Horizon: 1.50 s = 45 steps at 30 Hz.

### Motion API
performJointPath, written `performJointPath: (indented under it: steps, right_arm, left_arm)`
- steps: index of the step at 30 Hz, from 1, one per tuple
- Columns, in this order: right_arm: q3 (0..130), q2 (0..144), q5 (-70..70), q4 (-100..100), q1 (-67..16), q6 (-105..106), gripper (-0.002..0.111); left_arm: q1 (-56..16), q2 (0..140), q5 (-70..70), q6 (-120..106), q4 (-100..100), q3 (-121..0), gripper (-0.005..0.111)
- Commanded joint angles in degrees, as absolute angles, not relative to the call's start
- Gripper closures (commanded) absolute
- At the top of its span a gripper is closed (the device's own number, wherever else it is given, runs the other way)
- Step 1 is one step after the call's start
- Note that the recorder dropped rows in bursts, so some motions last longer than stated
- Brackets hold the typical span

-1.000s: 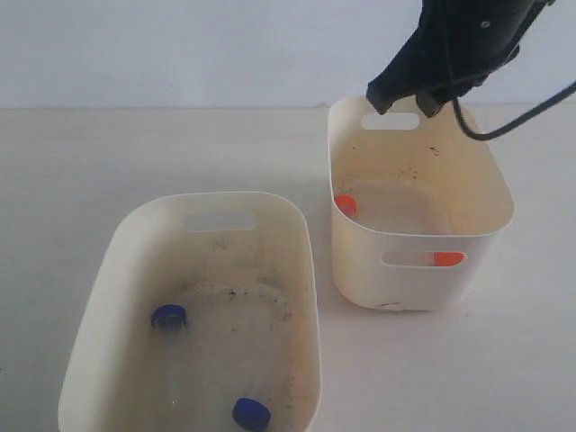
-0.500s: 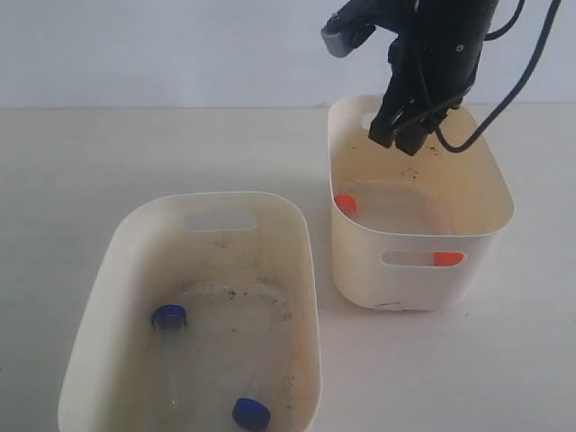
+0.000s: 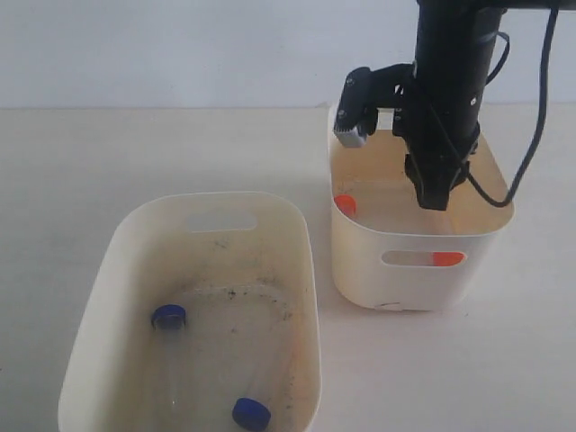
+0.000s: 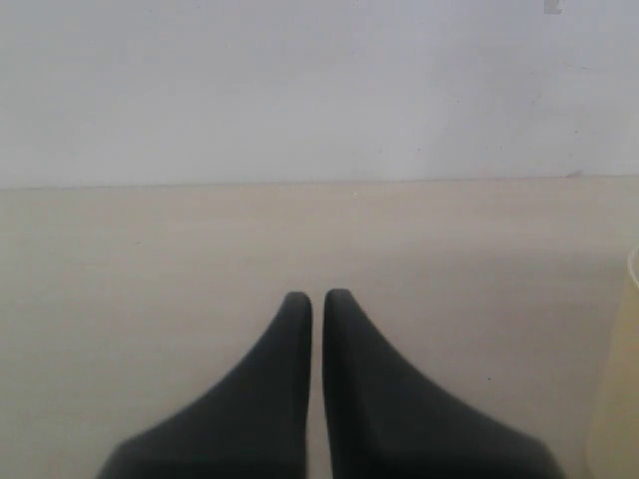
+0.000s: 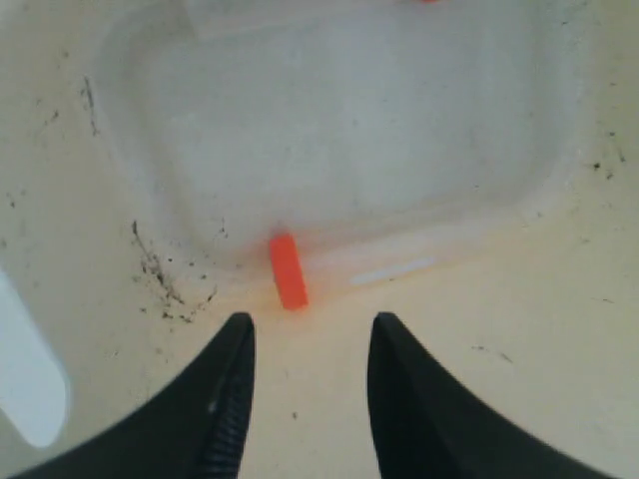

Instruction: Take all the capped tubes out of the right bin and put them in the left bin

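Note:
The right bin (image 3: 360,263) holds two orange-capped tubes. One cap (image 3: 346,205) lies by its left wall; the other cap (image 3: 447,258) shows through the front slot handle. My right gripper (image 3: 435,193) points straight down inside this bin, open and empty. From the right wrist, the gripper (image 5: 310,329) hovers just short of an orange cap (image 5: 288,271) at the foot of the bin wall (image 5: 499,349). The left bin (image 3: 306,270) holds two tubes with blue caps (image 3: 168,316) (image 3: 251,413). My left gripper (image 4: 317,297) is shut over bare table.
Dark grime specks (image 5: 160,279) mark the right bin's inner wall. A slot handle (image 3: 220,220) opens in the left bin's far wall. A cable (image 3: 531,153) hangs from the right arm beside the bin. A cream bin edge (image 4: 619,399) shows in the left wrist view.
The right arm has swung from above the right bin's far rim down into the bin and now stands vertical. Tubes and bins have not moved.

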<state>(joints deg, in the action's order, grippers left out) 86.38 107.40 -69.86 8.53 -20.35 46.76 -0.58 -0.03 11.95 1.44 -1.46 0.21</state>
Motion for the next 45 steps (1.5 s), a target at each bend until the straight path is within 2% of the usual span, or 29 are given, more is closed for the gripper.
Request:
performJointPath:
  steps: [1,21,45]
  right_arm:
    - [84.09,107.24,-68.94,9.47,-18.30,50.43,0.072]
    - [83.96,112.53,-58.15,5.09,-18.27,49.78,0.072]
    - [83.96,116.06,-60.10,5.24,-18.27,48.79,0.072]
  left_arm:
    - [-0.56,0.00,11.60,1.98,-1.10,0.00,0.102]
    - [-0.56,0.00,11.60,1.98,-1.10,0.00,0.102]
    - [-0.56,0.00,11.60,1.98,-1.10,0.00,0.102]
